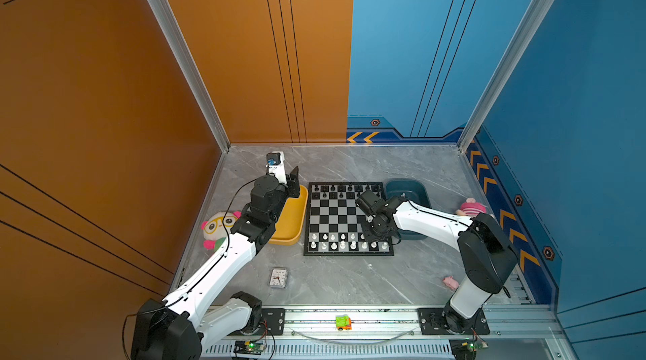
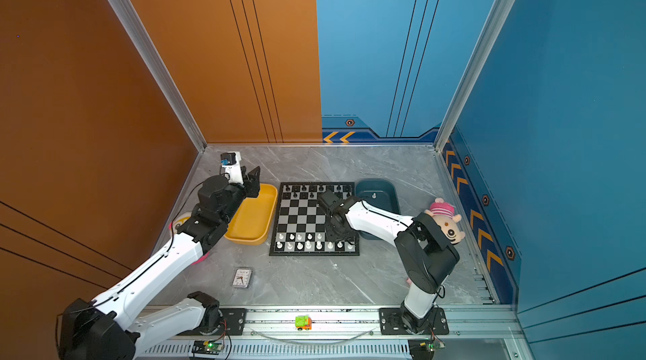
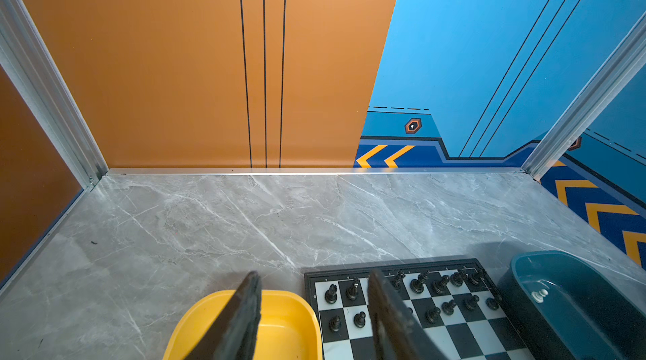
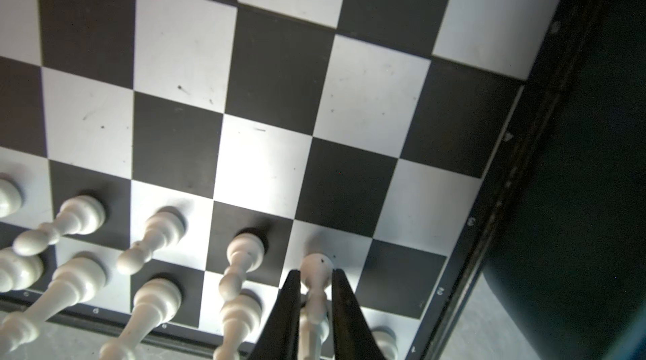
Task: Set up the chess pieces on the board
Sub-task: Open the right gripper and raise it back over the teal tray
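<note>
Black side: the two rows at the 12 o'clock edge of the board [image 1: 335, 215] look filled with black pieces [image 3: 331, 293], though some squares are hidden.
White side: white pieces [image 1: 334, 245] fill the row at the 6 o'clock edge. In the pawn row, the end square toward 3 o'clock is empty.
Left over: one white piece [image 3: 540, 294] lies in the teal tray [image 1: 424, 188], at 3 o'clock of the board.
Right jaws: narrowly parted around a white pawn [image 4: 316, 267] that stands on its square. Whether they press it, I cannot tell.
Left jaws: about half open and empty, above the yellow tray [image 1: 297, 222] at 9 o'clock.
</note>
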Controlling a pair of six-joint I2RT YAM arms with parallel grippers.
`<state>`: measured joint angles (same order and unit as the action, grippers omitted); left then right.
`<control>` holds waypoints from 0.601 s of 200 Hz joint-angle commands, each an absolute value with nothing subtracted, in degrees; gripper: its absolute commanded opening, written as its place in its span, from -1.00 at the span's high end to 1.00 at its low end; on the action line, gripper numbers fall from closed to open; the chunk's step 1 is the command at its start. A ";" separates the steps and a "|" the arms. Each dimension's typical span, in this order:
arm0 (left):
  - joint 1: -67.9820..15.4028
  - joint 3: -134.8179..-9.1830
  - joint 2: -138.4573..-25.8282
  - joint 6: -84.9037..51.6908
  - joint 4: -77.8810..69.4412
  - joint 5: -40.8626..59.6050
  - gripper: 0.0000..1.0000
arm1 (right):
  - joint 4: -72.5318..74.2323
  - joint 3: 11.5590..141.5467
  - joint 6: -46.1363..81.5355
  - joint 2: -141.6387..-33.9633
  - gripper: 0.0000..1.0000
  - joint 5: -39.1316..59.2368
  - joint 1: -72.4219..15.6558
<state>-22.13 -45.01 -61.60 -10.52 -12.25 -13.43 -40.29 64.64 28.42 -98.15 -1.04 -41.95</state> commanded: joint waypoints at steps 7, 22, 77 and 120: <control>-21.53 -44.46 -61.79 -10.86 -12.74 -12.44 -0.02 | -40.40 64.44 29.18 -98.44 0.52 -0.59 -42.10; -21.45 -44.35 -61.63 -10.80 -12.74 -12.56 -0.02 | -40.56 64.54 29.18 -98.12 0.50 -0.75 -42.10; -21.47 -44.21 -61.48 -10.81 -12.69 -12.57 -0.02 | -43.32 66.16 28.66 -95.33 0.43 -3.04 -41.97; -21.45 -44.24 -61.35 -10.82 -12.73 -12.48 -0.02 | -46.46 67.86 27.57 -90.76 0.35 -5.98 -40.98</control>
<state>-22.11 -45.01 -61.60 -10.52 -12.25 -13.43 -42.63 65.28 28.40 -94.74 -2.63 -41.80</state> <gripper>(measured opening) 0.510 0.312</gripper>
